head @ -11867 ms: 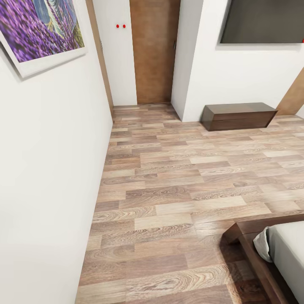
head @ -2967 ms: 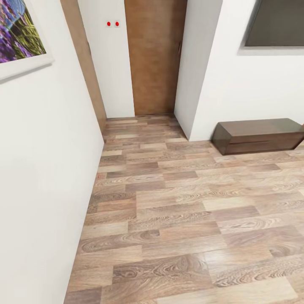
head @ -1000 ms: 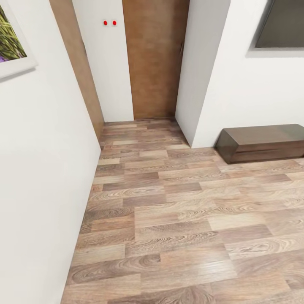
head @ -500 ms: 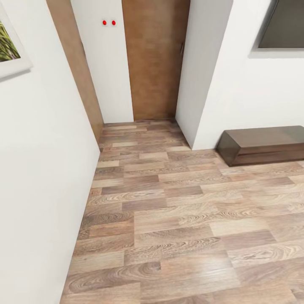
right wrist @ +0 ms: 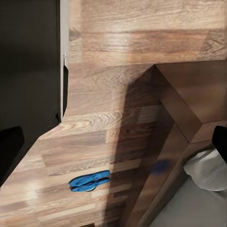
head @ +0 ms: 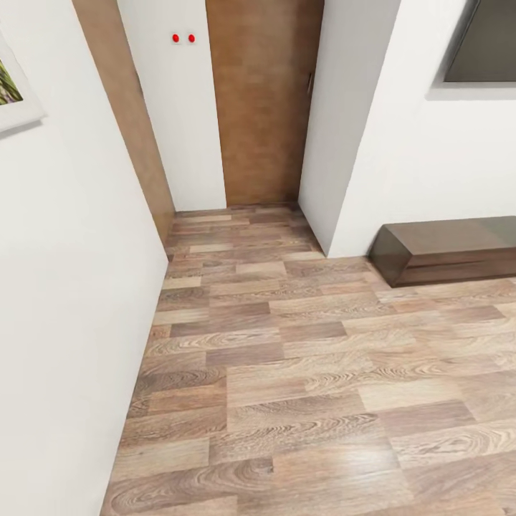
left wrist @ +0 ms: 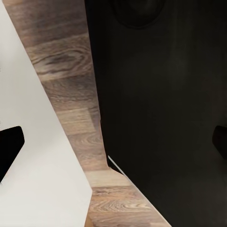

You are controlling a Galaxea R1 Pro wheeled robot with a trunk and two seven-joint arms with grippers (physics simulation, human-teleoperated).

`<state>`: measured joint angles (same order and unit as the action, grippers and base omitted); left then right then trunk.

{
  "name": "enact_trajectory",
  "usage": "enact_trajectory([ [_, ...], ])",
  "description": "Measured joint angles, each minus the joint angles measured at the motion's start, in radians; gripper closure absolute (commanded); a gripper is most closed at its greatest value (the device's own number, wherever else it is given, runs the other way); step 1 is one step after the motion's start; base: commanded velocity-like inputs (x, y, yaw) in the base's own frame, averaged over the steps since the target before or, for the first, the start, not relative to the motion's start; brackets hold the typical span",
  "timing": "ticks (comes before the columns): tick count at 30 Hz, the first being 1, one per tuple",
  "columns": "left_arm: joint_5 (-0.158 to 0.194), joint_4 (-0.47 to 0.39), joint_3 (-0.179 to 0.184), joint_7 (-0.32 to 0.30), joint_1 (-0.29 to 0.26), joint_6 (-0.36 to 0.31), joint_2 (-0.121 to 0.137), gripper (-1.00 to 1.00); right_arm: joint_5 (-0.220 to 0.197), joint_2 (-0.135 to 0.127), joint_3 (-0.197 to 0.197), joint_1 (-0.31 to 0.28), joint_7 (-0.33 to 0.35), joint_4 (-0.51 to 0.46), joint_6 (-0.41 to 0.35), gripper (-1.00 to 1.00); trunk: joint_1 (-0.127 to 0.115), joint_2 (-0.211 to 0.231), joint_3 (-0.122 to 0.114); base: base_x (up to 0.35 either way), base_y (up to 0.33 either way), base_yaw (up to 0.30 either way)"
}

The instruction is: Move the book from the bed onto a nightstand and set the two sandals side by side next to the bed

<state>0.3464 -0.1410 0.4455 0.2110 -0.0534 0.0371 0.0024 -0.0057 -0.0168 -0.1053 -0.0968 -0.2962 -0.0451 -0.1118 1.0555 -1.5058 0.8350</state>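
**On the way, nothing picked up yet**

The head view looks over wood-plank floor (head: 287, 344) toward a brown door (head: 261, 100) and a long low cabinet (head: 444, 251) by the white wall. In the right wrist view one blue sandal (right wrist: 89, 181) lies flat on the floor just beside the bed frame (right wrist: 179, 123), with off-white bedding (right wrist: 205, 170) at the corner. Whether either hand is spread or pressed together, I cannot tell. The robot seems in transit; next it likely must turn toward the bed and sandal
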Motion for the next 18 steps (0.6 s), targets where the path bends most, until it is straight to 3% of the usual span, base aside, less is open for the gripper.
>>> enact_trajectory([
  [18, 0.000, 0.000, 0.000, 0.000, 0.000, 0.000, -0.001, -1.00, 0.000, 0.000, 0.000, 0.000, 0.000, 0.000, 0.000, -1.00, 0.000, 0.000, 0.000, 0.134, 0.000, 0.000],
])
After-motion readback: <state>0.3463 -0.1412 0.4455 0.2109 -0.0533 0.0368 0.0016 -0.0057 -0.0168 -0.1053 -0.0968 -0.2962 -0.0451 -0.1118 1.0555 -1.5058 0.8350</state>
